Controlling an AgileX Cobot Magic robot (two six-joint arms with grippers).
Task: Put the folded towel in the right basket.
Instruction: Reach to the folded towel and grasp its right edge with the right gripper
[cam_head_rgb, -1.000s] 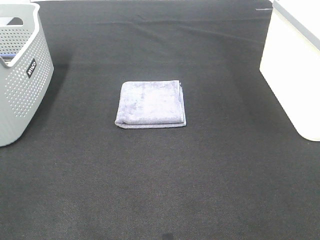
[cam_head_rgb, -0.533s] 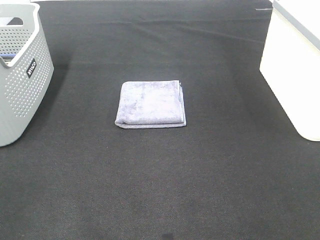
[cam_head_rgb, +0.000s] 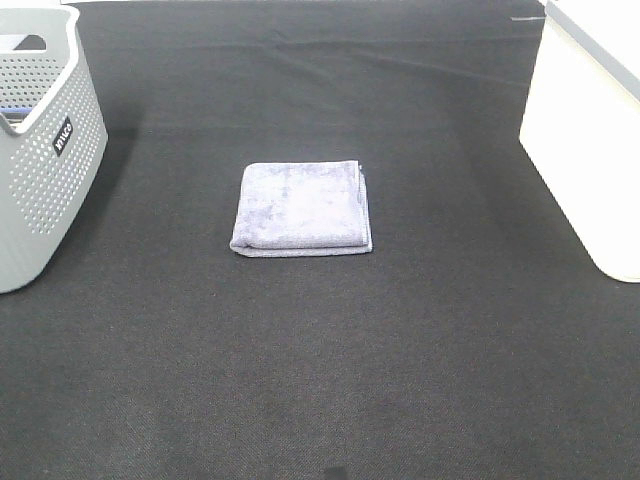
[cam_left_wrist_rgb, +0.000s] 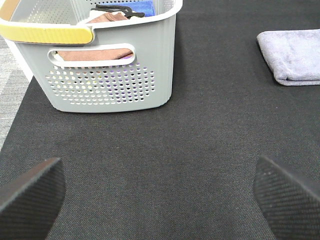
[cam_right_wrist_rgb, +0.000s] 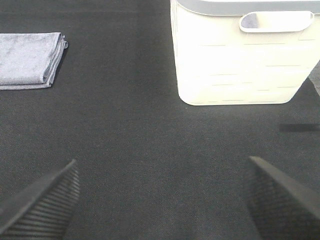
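A folded lavender-grey towel lies flat on the black cloth in the middle of the table. It also shows in the left wrist view and in the right wrist view. The white right basket stands at the right edge; the right wrist view shows its side and handle slot. My left gripper is open and empty, well above the cloth near the grey basket. My right gripper is open and empty, well short of the towel and the white basket. Neither arm shows in the exterior high view.
A grey perforated basket stands at the left edge; in the left wrist view it holds folded cloths, brown and blue, and has a yellow rim strip. Black cloth covers the table.
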